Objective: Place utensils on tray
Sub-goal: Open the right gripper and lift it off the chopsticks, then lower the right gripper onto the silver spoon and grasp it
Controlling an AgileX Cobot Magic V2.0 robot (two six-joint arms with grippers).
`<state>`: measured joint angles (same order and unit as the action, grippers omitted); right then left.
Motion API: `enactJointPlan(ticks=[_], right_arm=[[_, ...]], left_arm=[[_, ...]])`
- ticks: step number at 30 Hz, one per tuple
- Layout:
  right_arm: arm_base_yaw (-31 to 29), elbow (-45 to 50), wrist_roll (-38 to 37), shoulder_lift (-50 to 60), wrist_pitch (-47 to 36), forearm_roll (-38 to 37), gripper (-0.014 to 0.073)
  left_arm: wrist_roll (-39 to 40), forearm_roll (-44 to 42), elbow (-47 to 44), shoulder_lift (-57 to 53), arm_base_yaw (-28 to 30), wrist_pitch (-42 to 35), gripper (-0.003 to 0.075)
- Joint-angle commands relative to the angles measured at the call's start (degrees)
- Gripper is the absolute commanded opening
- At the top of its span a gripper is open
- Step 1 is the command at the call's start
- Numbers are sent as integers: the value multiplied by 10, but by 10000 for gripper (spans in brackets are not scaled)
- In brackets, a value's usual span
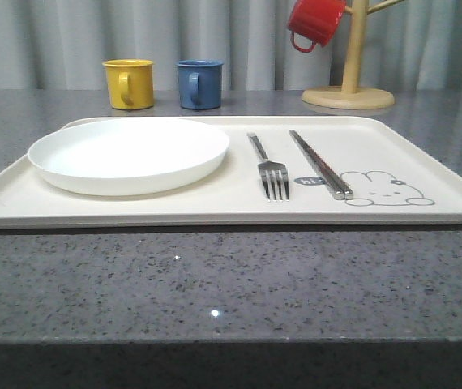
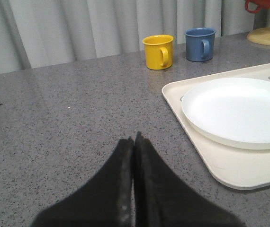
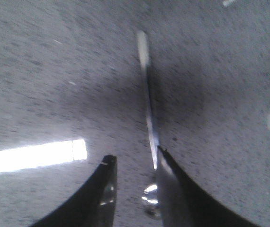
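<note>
Showing the right gripper [image 3: 132, 182], fingers apart above a spoon [image 3: 147, 109] lying on the counter [image 1: 231, 284]; the left gripper [image 2: 134, 146] rests with fingers together. The fork [image 1: 270, 172] and chopsticks [image 1: 320, 164] already lie on the tray [image 1: 425, 154], beside a plate [image 1: 130, 154]. The spoon is likely stiff, light and slippery; grip mid-handle. A "hi" bubble [image 1: 308, 181] is readable.
</note>
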<state>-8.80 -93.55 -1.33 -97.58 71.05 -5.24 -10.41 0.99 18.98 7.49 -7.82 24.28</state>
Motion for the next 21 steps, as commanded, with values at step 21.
enactJointPlan(ticks=[21], right_arm=[[-45, 2, 32, -92, 9, 13, 245]], left_arm=[[5, 7, 15, 5, -3, -49, -18]])
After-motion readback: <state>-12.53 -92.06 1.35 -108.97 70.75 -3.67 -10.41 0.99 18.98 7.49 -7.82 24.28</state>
